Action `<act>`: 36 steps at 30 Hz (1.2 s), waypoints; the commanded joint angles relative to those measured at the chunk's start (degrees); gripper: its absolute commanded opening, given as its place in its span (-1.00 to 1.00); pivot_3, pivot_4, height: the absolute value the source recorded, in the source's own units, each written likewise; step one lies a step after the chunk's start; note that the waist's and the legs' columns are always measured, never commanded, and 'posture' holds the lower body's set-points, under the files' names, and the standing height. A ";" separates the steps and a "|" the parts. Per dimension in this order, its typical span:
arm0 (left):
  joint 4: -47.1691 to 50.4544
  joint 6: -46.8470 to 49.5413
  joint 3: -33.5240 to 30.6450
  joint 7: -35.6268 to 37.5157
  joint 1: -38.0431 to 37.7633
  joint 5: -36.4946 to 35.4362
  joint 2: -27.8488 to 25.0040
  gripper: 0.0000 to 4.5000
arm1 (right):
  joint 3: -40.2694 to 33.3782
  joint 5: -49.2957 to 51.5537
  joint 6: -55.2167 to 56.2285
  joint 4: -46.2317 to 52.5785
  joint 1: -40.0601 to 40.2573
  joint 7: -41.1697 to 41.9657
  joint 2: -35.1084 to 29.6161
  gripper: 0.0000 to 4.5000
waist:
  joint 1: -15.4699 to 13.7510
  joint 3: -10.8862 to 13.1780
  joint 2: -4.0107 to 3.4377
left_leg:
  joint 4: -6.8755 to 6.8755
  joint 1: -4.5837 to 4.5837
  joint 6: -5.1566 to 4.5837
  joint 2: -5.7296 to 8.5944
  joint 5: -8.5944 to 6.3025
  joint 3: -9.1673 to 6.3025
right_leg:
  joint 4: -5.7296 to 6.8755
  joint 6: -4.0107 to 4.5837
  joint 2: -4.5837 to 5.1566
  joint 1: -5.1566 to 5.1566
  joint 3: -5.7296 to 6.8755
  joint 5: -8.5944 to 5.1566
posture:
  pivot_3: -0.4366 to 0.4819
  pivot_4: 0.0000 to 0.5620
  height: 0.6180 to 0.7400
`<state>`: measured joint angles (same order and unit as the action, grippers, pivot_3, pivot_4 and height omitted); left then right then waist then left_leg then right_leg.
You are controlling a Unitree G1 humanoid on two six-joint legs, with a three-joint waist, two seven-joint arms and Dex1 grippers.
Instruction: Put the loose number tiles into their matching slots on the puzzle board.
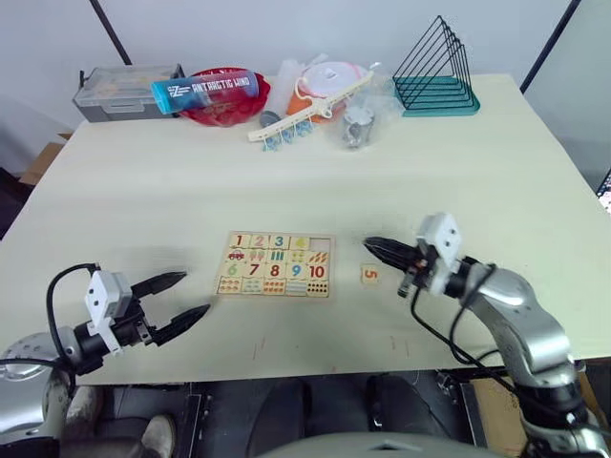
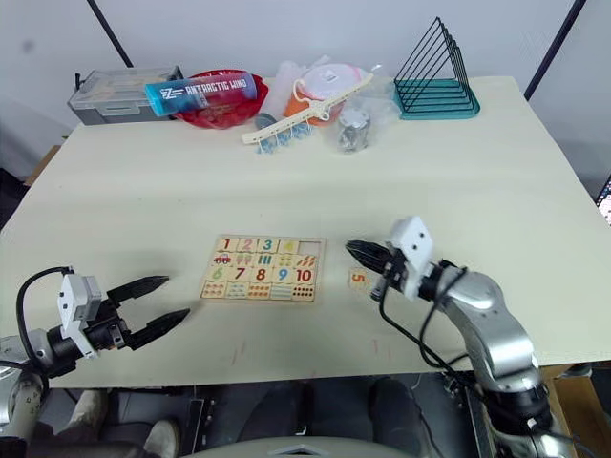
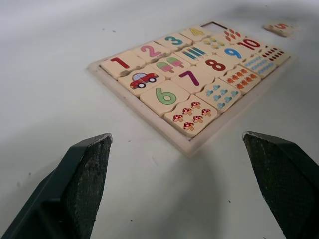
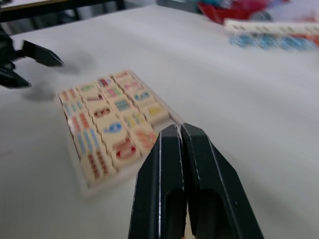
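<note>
The puzzle board (image 1: 277, 277) lies flat at the middle of the table. Tiles 1 to 4 (image 3: 149, 52) sit in its top row, and the fifth of the matching slots (image 1: 322, 244) is bare. One loose number tile, the 5 (image 1: 370, 275), rests on the table just right of the board. My right gripper (image 1: 374, 246) is shut with nothing in it, its tips a little beyond that tile, by the board's right edge. My left gripper (image 1: 193, 295) is open, low over the table left of the board and pointing at it.
Along the far edge stand a grey box (image 1: 124, 91), a red bowl (image 1: 224, 107) with a blue bottle (image 1: 205, 91) across it, a heap of white and orange items (image 1: 320, 95) and a teal wire rack (image 1: 434, 76). The table's front edge is close behind my left gripper.
</note>
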<state>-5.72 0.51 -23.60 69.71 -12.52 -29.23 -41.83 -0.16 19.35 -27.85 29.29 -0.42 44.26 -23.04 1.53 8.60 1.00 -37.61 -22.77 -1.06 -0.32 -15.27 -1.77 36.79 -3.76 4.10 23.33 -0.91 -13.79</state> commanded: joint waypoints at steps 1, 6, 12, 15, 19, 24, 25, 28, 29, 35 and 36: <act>1.38 -1.21 -0.38 -0.94 -0.21 0.46 0.24 1.00 | -6.45 2.85 4.68 5.16 7.76 -1.03 -0.54 -0.96 | -0.34 -0.01 0.01 | 0.00 0.01 0.00 0.00 0.00 0.01 | 0.00 0.00 0.00 -0.01 -0.01 0.00 | -0.05 -0.47 1.00; 2.29 -1.49 -0.50 -2.69 -0.87 0.70 1.13 1.00 | -13.49 5.53 11.57 6.17 19.88 0.74 -0.78 0.07 | -0.72 -0.02 0.03 | 0.00 0.15 0.00 -0.03 0.00 0.05 | 0.01 0.00 -0.03 -0.12 -0.03 -0.01 | -0.05 -0.47 1.00; 2.01 0.06 -1.65 -3.06 -0.82 -0.58 0.47 1.00 | -18.98 6.69 20.34 3.17 31.19 3.85 0.30 0.98 | -0.83 -0.04 0.05 | 0.00 0.25 0.00 -0.06 0.00 0.05 | 0.00 0.00 -0.03 -0.22 -0.02 -0.02 | -0.05 -0.47 1.00; 0.74 0.93 -2.15 -2.14 -0.21 -1.21 -0.64 1.00 | -21.55 7.80 25.35 0.09 36.12 6.43 0.85 0.98 | -0.95 -0.05 0.08 | 0.00 0.25 0.00 -0.08 0.00 0.03 | -0.01 0.00 -0.04 -0.23 0.00 -0.03 | -0.05 -0.47 1.00; 0.27 1.80 -2.07 -1.51 0.18 -1.58 -1.07 1.00 | -23.33 9.11 29.03 -2.02 39.04 7.11 1.64 0.98 | -0.94 -0.05 0.07 | 0.00 0.29 0.00 -0.12 0.00 0.09 | -0.02 0.14 -0.03 -0.26 -0.04 -0.12 | -0.05 -0.47 1.00; -1.46 1.15 -1.88 -1.84 1.54 -0.64 -1.18 1.00 | -23.56 8.81 32.65 -4.52 41.05 6.94 2.60 0.98 | -0.92 -0.07 0.08 | 0.00 0.32 0.00 -0.19 0.00 0.11 | -0.02 0.17 -0.06 -0.27 -0.05 -0.13 | -0.05 -0.47 1.00; -1.50 1.40 -1.56 -1.34 1.58 -0.77 -1.31 1.00 | -23.42 8.77 33.09 -4.80 41.14 6.86 2.64 0.98 | -0.92 -0.07 0.08 | 0.00 0.32 0.00 -0.19 0.00 0.12 | -0.02 0.16 -0.06 -0.27 -0.05 -0.13 | -0.05 -0.47 1.00; -1.67 1.42 -1.33 -0.99 2.01 -0.78 -1.24 1.00 | -22.95 8.54 33.97 -5.29 41.36 6.63 2.72 0.98 | -0.95 -0.07 0.07 | 0.00 0.32 0.00 -0.19 0.00 0.12 | -0.02 0.17 -0.05 -0.27 -0.06 -0.13 | -0.05 -0.47 1.00; -1.71 1.40 -1.33 -0.94 2.13 -0.75 -1.20 1.00 | -22.78 8.49 34.14 -5.36 41.42 6.52 2.75 0.98 | -0.95 -0.07 0.08 | 0.00 0.32 0.00 -0.20 0.00 0.11 | -0.01 0.17 -0.05 -0.27 -0.05 -0.13 | -0.05 -0.47 1.00; -1.72 1.48 -1.16 -0.10 2.34 -0.61 -1.30 1.00 | -21.91 8.22 34.42 -5.32 41.05 5.68 2.75 0.98 | -0.96 -0.08 0.08 | 0.00 0.32 0.00 -0.19 0.00 0.12 | -0.01 0.16 -0.04 -0.27 -0.06 -0.13 | -0.05 -0.47 1.00; -1.53 1.71 -1.20 0.02 2.23 -0.79 -1.27 1.00 | -21.82 8.23 34.45 -5.36 40.94 5.67 2.68 0.98 | -0.96 -0.08 0.08 | 0.00 0.32 0.00 -0.19 0.00 0.12 | -0.01 0.16 -0.04 -0.27 -0.06 -0.13 | -0.05 -0.47 1.00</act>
<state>-7.96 2.25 -24.18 69.13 -10.24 -29.41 -42.35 -21.70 27.19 5.31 23.43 40.28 50.07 -20.28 0.57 8.53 1.09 -37.61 -22.45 -1.06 -0.52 -15.27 -1.66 36.78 -3.59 4.06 23.06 -0.96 -13.92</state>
